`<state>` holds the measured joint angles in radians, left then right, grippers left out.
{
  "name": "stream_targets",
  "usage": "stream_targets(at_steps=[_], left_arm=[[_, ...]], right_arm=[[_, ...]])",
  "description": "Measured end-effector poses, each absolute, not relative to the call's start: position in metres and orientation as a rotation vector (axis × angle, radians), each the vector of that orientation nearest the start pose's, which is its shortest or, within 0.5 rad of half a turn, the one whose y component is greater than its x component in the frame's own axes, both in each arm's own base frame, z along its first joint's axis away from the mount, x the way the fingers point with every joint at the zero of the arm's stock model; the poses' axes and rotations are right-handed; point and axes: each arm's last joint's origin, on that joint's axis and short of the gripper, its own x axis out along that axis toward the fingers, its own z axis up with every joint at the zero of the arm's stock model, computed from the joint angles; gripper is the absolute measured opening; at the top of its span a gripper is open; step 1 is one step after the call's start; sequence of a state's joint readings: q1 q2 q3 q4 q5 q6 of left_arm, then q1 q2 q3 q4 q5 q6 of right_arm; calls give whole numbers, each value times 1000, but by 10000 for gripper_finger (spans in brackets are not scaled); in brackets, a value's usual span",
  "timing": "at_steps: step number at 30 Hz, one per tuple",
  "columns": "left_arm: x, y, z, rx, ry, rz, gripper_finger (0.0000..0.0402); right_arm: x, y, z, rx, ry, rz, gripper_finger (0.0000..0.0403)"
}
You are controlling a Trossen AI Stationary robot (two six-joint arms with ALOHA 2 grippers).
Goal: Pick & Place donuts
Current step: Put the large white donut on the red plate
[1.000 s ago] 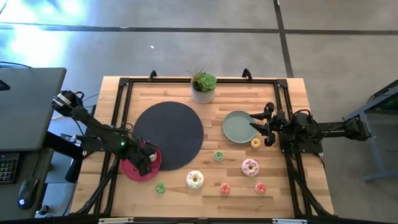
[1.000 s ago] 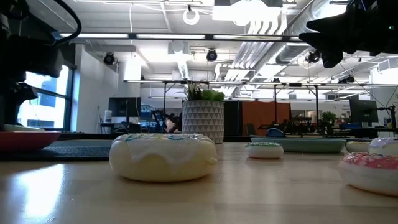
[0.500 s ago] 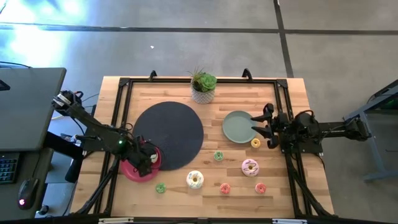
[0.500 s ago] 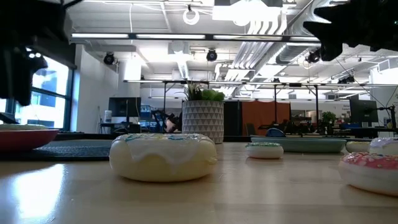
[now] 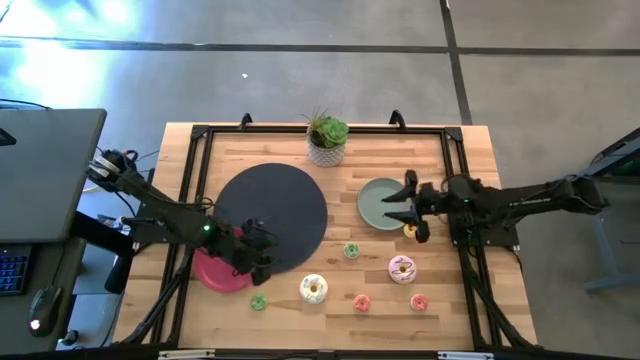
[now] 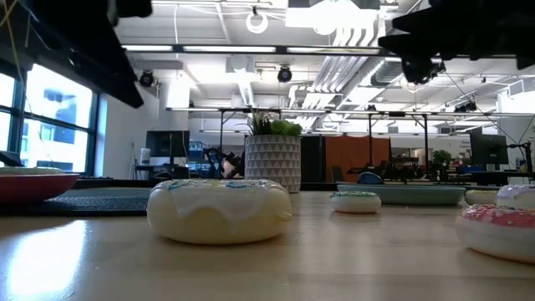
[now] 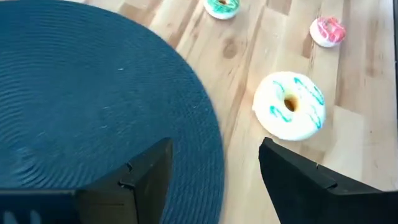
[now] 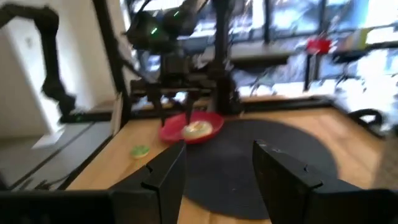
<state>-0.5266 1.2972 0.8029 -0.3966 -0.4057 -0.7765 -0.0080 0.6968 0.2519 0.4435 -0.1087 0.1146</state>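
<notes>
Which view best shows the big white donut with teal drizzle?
The left wrist view: the white donut appears whole from above, drizzle and hole clear. The low view shows it large but side-on. The high view shows it small. The right wrist view misses it.

A light wooden-slat desk [image 5: 420,150] in a black metal frame stands on a grey concrete floor [image 5: 300,70] crossed by dark seams. Beside it sits a grey side table [image 5: 45,170]. The low view looks into an open hall with a white ceiling, strip lights [image 6: 251,48] and exposed pipes [image 6: 351,63], tall bright windows [image 6: 50,125], and what may be an orange partition [image 6: 351,159].
</notes>
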Motion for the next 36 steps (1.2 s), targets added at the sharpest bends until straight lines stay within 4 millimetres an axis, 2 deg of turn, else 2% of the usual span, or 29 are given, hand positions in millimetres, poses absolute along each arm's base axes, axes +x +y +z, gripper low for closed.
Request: stream_targets(at_steps=[7,13,18,26,33,36], left_arm=[[263,-113,199,-421,765,101,232],[286,-114,173,-442,795,-7,232],[304,-124,160,-431,807,-53,232],[328,-134,143,-316,841,-103,232],[333,-137,137,-320,874,-122,230],[333,-137,135,-318,883,-118,211]], right_arm=[[197,15,234,55,145,150,173],[214,21,234,8,253,105,173],[218,22,233,4,263,96,173],[217,21,234,0,253,95,173],[217,21,233,-5,262,96,173],[217,21,232,-6,263,96,173]])
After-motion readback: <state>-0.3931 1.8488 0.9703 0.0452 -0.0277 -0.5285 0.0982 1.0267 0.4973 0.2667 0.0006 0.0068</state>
